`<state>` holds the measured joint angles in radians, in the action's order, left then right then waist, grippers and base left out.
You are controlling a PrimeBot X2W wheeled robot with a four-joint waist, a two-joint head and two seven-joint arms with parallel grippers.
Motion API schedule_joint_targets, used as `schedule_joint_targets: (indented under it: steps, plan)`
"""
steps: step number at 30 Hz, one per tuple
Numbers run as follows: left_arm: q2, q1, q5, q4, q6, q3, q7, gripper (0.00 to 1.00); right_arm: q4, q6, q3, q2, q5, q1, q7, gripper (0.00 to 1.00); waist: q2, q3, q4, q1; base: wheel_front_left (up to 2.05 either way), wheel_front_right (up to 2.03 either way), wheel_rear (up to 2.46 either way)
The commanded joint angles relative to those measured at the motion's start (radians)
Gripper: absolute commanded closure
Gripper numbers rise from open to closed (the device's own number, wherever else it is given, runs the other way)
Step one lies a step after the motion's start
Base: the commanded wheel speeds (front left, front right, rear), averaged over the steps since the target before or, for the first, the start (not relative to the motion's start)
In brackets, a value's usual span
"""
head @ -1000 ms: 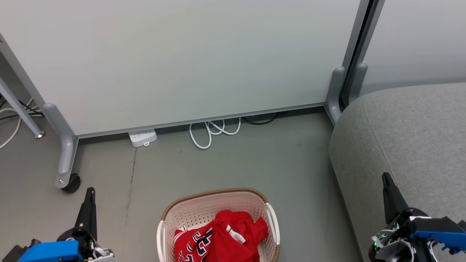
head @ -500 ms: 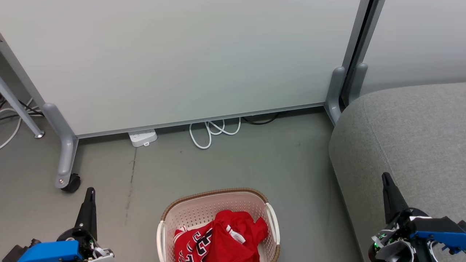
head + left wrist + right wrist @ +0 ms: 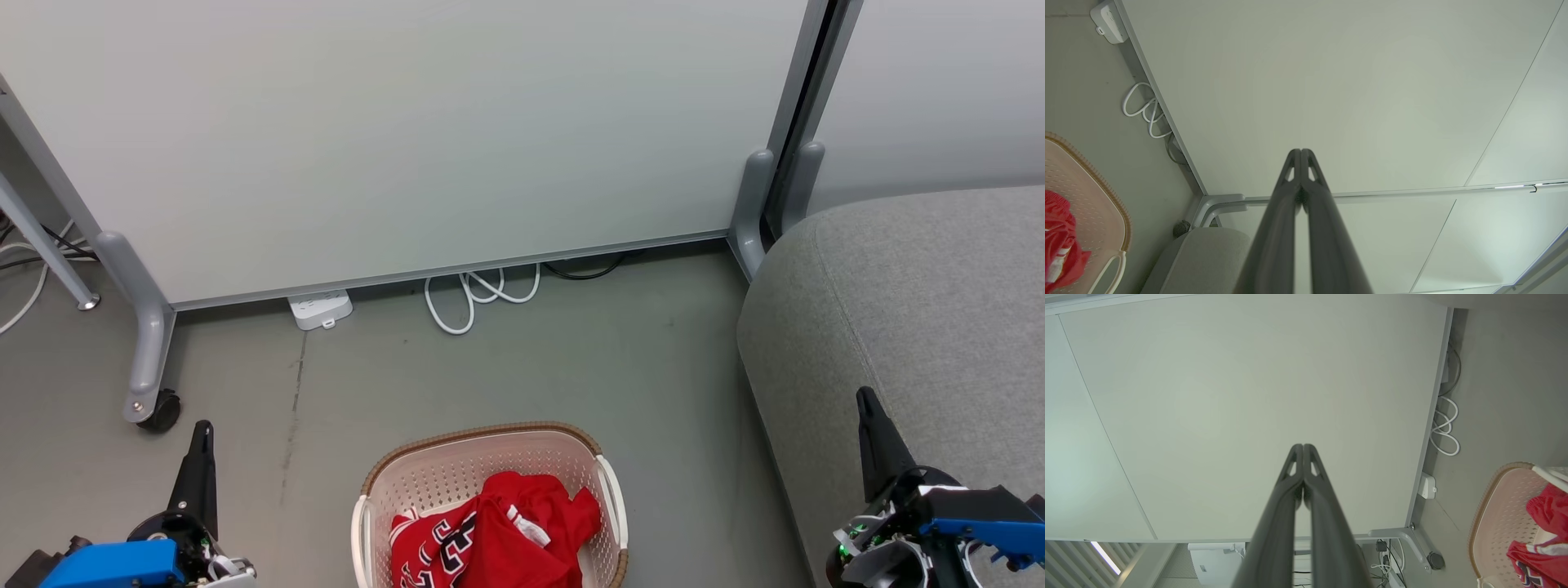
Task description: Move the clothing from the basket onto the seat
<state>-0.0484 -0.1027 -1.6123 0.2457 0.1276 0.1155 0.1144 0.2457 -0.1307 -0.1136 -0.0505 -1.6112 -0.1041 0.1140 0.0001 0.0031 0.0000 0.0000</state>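
Left pincer [image 3: 202, 431] and right pincer [image 3: 865, 402] are both closed and empty, flanking the oval cream perforated plastic basket [image 3: 482, 431]. Crumpled red basketball shirts [image 3: 506, 531] lie inside it, near the grey fabric sofa seat [image 3: 914, 310]. If tangled, one lifted shirt could drag another out.

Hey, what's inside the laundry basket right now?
Crumpled red clothing with black-and-white lettering lies in the basket. Whatever is under it, and the basket's near part, cannot be seen.
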Motion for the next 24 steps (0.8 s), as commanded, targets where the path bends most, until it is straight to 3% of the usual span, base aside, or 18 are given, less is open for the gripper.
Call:
schedule_joint_targets:
  steps: [1,2,13,24]
  plan:
    - [-0.004,-0.012,-0.001,-0.004,0.006,-0.001,0.002,1.0,0.0,0.0,-0.001,0.001,-0.004,-0.011,0.0,1.0,-0.0001,0.0,0.0,0.0,0.0,0.0,0.0]
    - [0.0,0.0,0.0,0.0,0.0,0.0,0.0,0.0,0.0,0.0,0.0,0.0,0.0,0.0,0.0,0.0,-0.0001,0.0,0.0,0.0,0.0,0.0,0.0]
    - [0.008,0.013,0.03,0.019,-0.008,-0.035,-0.042,0.0,0.011,0.0,0.028,0.003,0.042,0.028,-0.04,0.0,-0.0001,-0.001,0.0,0.0,0.0,0.0,0.0]
    - [0.006,0.007,0.253,-0.01,-0.047,-0.085,-0.093,0.0,0.001,0.0,0.032,0.002,0.33,0.023,-0.083,0.0,-0.0001,-0.001,-0.002,0.0,0.0,0.0,0.0]
